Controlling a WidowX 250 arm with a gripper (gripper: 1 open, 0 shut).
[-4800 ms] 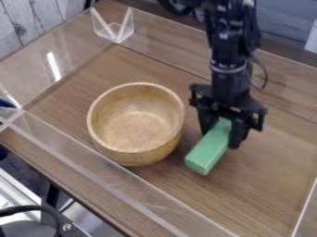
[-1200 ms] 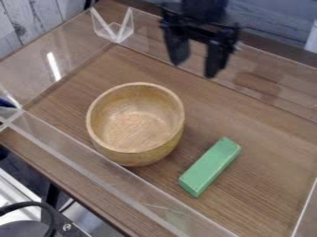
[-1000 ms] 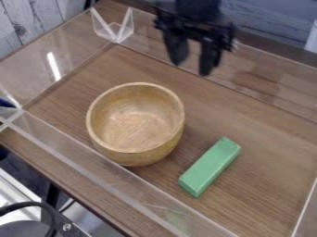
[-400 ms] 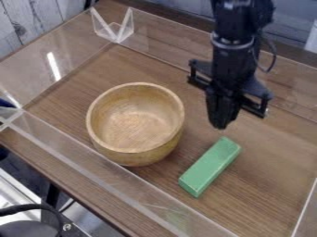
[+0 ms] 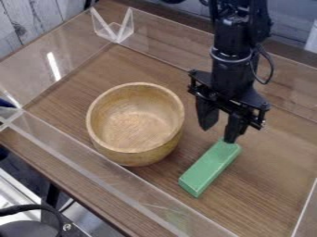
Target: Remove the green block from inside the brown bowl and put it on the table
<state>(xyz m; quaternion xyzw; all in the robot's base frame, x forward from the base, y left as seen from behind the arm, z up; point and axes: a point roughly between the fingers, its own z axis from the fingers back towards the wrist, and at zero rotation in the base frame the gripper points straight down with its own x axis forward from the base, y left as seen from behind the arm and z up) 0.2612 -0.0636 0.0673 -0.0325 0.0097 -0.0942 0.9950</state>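
The green block (image 5: 210,168) lies flat on the table (image 5: 266,157), just right of the brown bowl (image 5: 136,121), which holds nothing. My gripper (image 5: 224,128) points straight down over the block's far end. Its two dark fingers (image 5: 206,118) stand apart, open, with nothing between them. The fingertips hang a little above the block's upper end; I cannot tell whether they touch it.
Clear acrylic walls (image 5: 74,190) edge the tabletop on all sides. A small clear acrylic stand (image 5: 114,26) sits at the back left corner. Bare wood lies behind and to the right of the arm.
The gripper came from the back of the table forward and down to just above the green block. Its fingers were together a moment ago and are now spread. Block and bowl stayed put.
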